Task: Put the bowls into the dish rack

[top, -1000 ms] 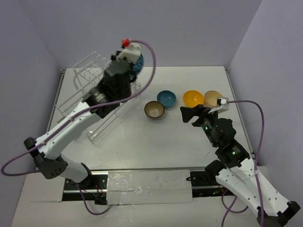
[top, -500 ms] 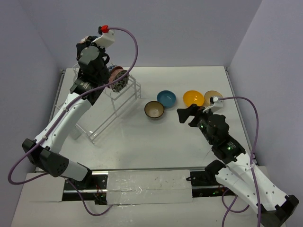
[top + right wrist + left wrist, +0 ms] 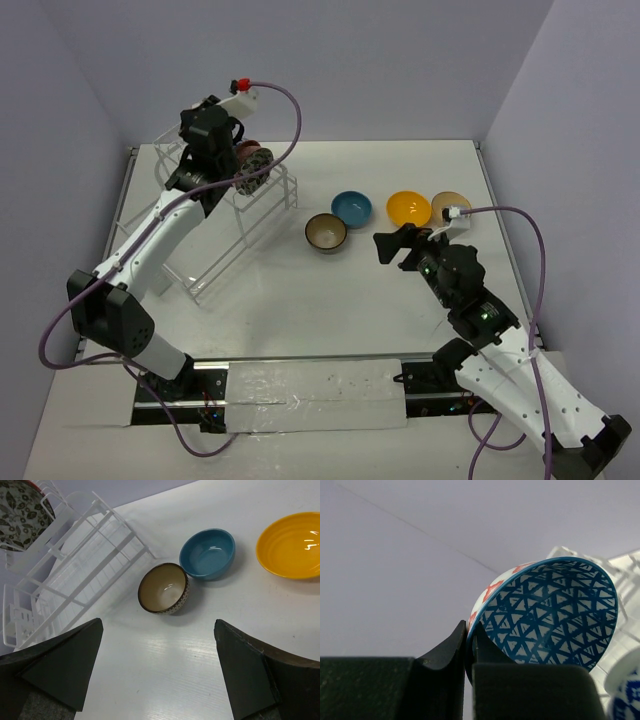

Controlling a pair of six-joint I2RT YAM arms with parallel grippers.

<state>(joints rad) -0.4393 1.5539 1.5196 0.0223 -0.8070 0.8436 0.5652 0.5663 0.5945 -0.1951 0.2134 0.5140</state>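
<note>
left arm (image 3: 150, 240) stretched way back-left, wrist up high | left jaws pinched on a patterned bowl (image 3: 550, 615) rim (super thin grip) | right arm (image 3: 468, 290) bent, reaching forward | right jaws wide apart, holding nothing

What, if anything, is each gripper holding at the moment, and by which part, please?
The left gripper pinches the blue patterned bowl by its rim; the right gripper is open and holds nothing.

bare table (image 3: 330, 310) nearside, bowls (image 3: 351, 208), dish rack (image 3: 262, 205) beyond
</note>
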